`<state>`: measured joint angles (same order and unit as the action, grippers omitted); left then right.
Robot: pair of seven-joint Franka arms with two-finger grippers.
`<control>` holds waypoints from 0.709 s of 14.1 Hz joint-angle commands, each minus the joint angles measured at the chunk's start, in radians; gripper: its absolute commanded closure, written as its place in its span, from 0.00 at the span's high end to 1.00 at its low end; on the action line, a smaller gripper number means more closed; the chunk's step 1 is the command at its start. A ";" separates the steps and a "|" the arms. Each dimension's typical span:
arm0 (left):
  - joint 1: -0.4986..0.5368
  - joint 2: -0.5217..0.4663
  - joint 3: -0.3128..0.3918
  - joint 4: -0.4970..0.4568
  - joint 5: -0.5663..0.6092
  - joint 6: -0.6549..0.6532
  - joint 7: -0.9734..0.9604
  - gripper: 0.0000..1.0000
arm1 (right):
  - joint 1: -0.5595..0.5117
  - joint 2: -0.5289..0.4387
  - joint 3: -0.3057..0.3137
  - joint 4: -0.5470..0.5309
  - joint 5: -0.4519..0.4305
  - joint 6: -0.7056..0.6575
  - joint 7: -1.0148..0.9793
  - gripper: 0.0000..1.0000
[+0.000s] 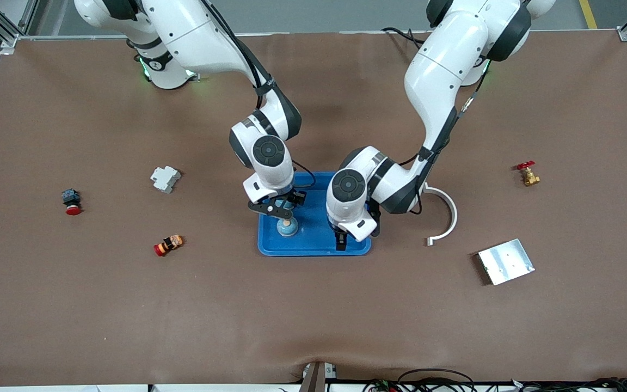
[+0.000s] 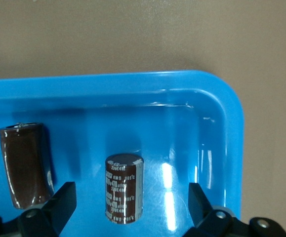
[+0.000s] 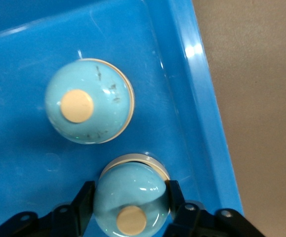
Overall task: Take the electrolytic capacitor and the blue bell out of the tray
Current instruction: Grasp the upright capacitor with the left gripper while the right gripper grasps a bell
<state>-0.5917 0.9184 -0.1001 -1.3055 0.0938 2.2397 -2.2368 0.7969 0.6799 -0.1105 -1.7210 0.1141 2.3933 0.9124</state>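
Observation:
A blue tray lies mid-table. My right gripper is over the tray, closing on a light blue bell with a tan knob; its fingers are on both sides. A second bell sits in the tray beside it. My left gripper hangs over the tray's corner toward the left arm's end, open wide. A brown capacitor lies in the tray between its fingers without touching them. A second brown capacitor lies beside it. The left hand hides both capacitors in the front view.
Toward the right arm's end lie a white breaker, a red push button and a red-orange part. Toward the left arm's end lie a white curved piece, a metal plate and a brass valve.

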 commanded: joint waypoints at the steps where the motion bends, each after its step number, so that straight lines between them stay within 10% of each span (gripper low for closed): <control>1: -0.011 0.014 0.010 0.025 0.021 0.003 0.014 1.00 | -0.019 -0.028 0.005 0.000 0.010 -0.025 0.002 0.31; 6: -0.010 0.011 0.010 0.025 0.020 0.003 0.016 1.00 | -0.076 -0.144 0.009 -0.002 0.012 -0.141 -0.016 0.15; 10: -0.013 0.013 0.011 0.022 0.024 0.003 0.022 0.37 | -0.165 -0.301 0.009 -0.089 0.064 -0.250 -0.197 0.07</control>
<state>-0.5933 0.9188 -0.0997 -1.3037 0.0970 2.2398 -2.2130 0.6919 0.4803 -0.1158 -1.7200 0.1367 2.1644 0.8101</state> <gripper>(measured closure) 0.286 0.357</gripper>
